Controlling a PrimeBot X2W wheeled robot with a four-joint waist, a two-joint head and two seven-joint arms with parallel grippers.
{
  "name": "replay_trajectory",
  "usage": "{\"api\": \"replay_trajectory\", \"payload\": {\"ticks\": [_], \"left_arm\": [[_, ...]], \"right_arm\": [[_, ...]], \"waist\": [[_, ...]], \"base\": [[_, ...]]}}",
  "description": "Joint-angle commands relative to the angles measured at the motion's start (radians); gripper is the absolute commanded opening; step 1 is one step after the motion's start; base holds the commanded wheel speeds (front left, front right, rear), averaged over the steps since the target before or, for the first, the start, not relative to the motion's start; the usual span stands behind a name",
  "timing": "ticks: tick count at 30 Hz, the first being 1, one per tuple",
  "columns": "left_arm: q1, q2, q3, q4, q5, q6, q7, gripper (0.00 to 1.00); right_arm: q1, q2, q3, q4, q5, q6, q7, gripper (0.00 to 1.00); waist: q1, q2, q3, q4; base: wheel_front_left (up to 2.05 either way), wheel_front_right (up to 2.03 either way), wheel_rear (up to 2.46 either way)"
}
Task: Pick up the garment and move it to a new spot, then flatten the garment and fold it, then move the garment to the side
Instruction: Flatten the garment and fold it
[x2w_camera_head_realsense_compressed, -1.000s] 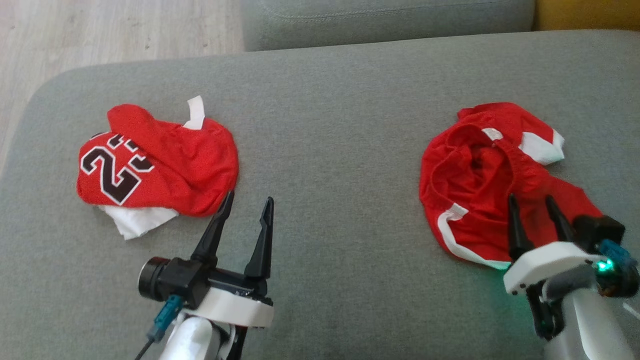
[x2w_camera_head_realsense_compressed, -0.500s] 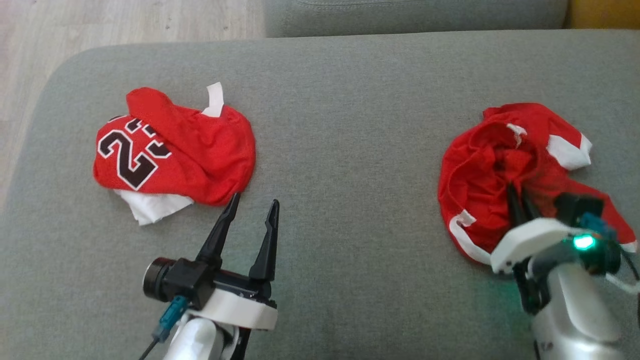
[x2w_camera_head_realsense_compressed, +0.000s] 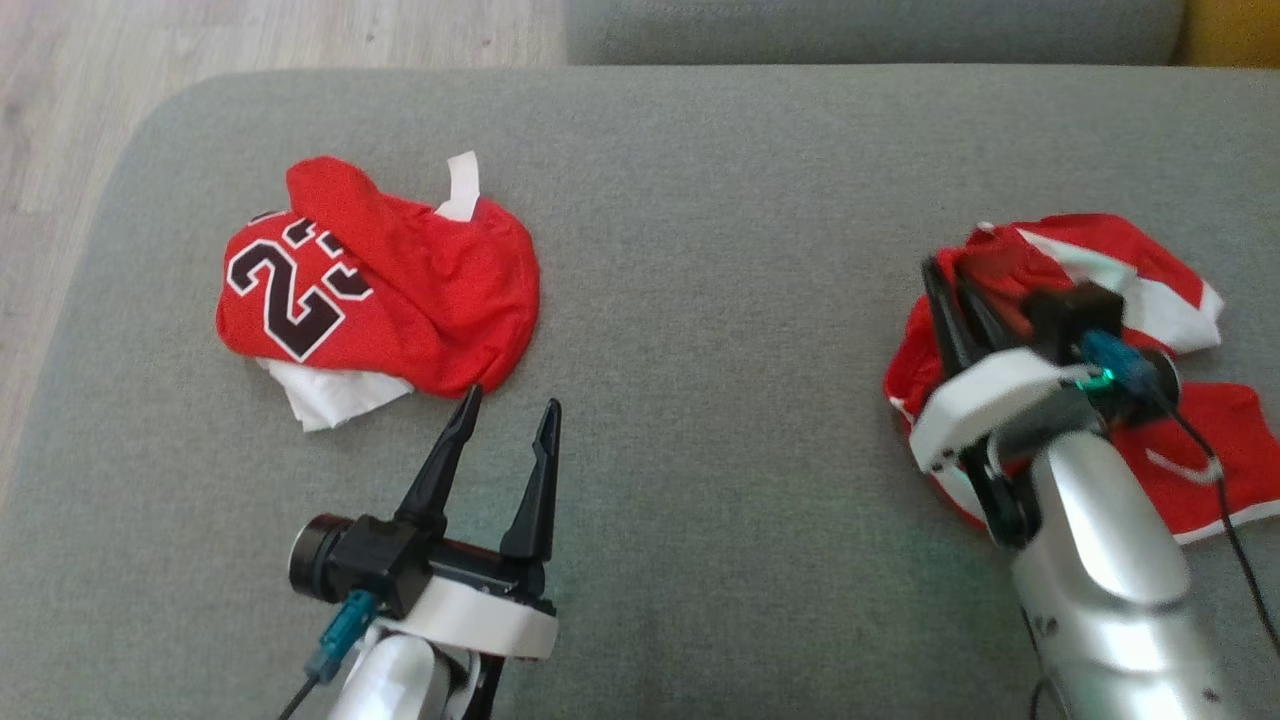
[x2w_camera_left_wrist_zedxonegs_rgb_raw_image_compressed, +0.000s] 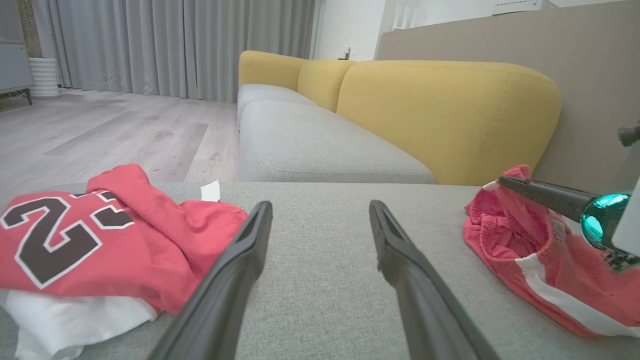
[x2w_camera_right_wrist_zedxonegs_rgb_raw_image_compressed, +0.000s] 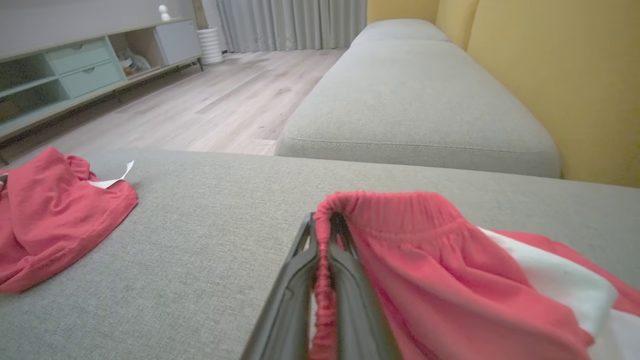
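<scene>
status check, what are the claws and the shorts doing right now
Right claw shut on waistband of red shorts. Left claw open, empty, beside red jersey. Jersey lies well left of shorts, not in the way.

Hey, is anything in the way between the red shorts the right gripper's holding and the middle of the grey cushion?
Nothing visible. The right gripper is shut on the red shorts at the waistband, and the grey cushion beside them lies bare. The jersey and the open left gripper sit further left.
</scene>
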Motion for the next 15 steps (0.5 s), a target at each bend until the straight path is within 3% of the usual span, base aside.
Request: {"api": "replay_trajectory", "payload": {"ticks": [1, 6, 7, 8, 15], "left_arm": [[-0.052, -0.002, 0.021, -0.035, -0.007, 0.005, -0.005, 1.0], [-0.068, -0.002, 0.009, -0.034, -0.014, 0.006, -0.005, 1.0], [-0.071, -0.002, 0.007, -0.033, -0.015, 0.007, -0.005, 1.0], [-0.074, -0.002, 0.005, -0.032, -0.016, 0.007, -0.005, 1.0], [-0.082, -0.002, 0.024, -0.027, -0.012, 0.012, -0.005, 1.0]], "right_arm": [[-0.066, -0.002, 0.035, -0.022, -0.017, -0.001, 0.007, 0.0], [-0.145, -0.002, 0.066, 0.088, -0.065, -0.001, 0.033, 0.0], [-0.159, -0.002, 0.068, 0.116, -0.081, -0.001, 0.033, 0.35], [-0.17, -0.002, 0.072, 0.144, -0.096, -0.001, 0.03, 1.0], [-0.209, -0.002, 0.089, 0.235, -0.086, -0.001, -0.056, 1.0]], "waist": [[0.0, 0.0, 0.012, 0.009], [0.0, 0.0, 0.039, 0.031], [0.0, 0.0, 0.043, 0.036], [0.0, 0.0, 0.045, 0.04], [0.0, 0.0, 0.038, 0.022]], "base": [[0.0, 0.0, 0.0], [0.0, 0.0, 0.0], [0.0, 0.0, 0.0], [0.0, 0.0, 0.0], [0.0, 0.0, 0.0]]}}
